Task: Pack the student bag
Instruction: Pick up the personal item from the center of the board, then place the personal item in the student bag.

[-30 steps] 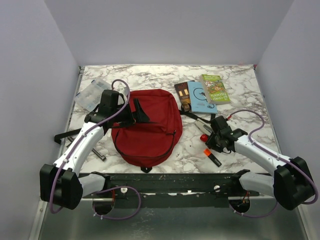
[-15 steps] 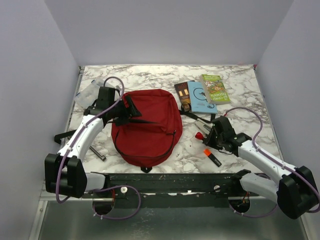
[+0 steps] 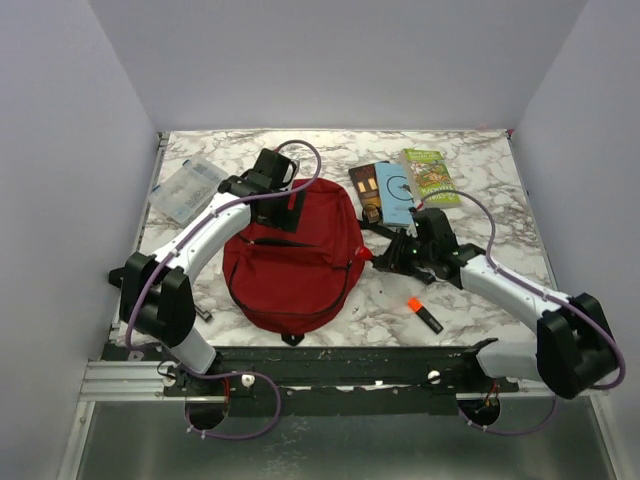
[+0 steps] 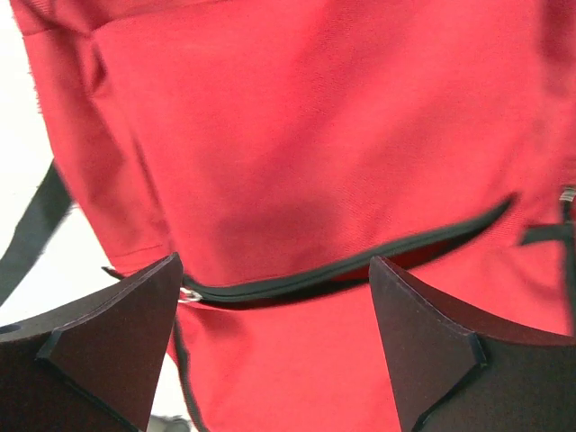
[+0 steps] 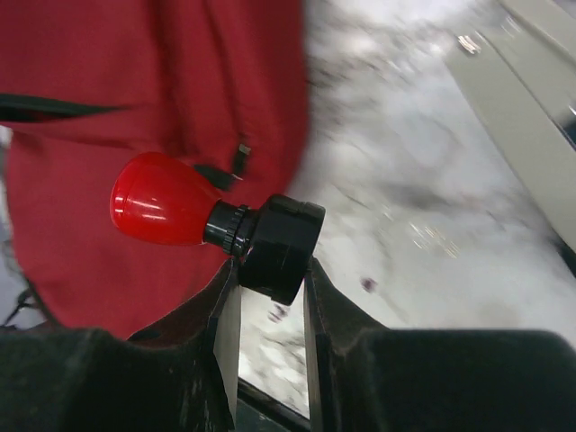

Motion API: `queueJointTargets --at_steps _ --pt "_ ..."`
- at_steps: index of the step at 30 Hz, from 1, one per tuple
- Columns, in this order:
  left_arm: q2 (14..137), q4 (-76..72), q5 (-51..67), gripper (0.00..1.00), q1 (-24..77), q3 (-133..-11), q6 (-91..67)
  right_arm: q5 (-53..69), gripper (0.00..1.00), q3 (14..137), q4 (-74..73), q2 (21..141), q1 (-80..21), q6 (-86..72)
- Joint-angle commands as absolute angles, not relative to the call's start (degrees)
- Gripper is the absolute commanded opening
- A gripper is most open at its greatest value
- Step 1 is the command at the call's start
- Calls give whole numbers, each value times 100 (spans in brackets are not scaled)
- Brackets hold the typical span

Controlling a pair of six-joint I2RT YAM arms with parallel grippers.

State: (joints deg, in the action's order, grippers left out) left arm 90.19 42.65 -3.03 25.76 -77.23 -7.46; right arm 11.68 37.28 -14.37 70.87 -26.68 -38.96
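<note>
Dark red student bag (image 3: 290,270) lies left of centre on the marble table (image 3: 480,200). Over the last second, the right gripper (image 5: 268,270), clamped on a red-capped black item (image 5: 166,200), reached the bag's right edge. The left gripper (image 4: 274,270), jaws spread, moved over the zipper (image 4: 360,265). Opening the bag is probably next.

Left arm (image 3: 215,225) reaches forward and toward its right, elbow bent, wrist pitched down. The left gripper (image 3: 291,212) has jaws spread wide, nothing between the fingers (image 4: 117,342). Right arm (image 3: 510,285) stretches forward and inward toward the left side, held low; the right gripper (image 3: 392,258) points left with jaws pinched on a small black piece with a red bulb tip (image 5: 274,243), and the bulb sticks out past the fingertips.
</note>
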Motion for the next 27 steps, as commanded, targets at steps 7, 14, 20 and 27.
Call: queueJointTargets --at_steps 7,14,20,27 --pt "9288 4364 -1811 95 2991 -7409 -80 2274 1 4903 -150 8278 -2792 -4170" --pt "9450 4339 -1931 96 3180 -7244 -83 2251 1 4919 -53 8493 -2871 -4269" --pt "9719 4281 -2103 99 3287 -7233 -37 2227 1 4966 149 8670 -3070 -4405" --pt "10014 4236 -2672 94 3417 -7409 -65 2047 1 4976 223 8780 -3291 -4536"
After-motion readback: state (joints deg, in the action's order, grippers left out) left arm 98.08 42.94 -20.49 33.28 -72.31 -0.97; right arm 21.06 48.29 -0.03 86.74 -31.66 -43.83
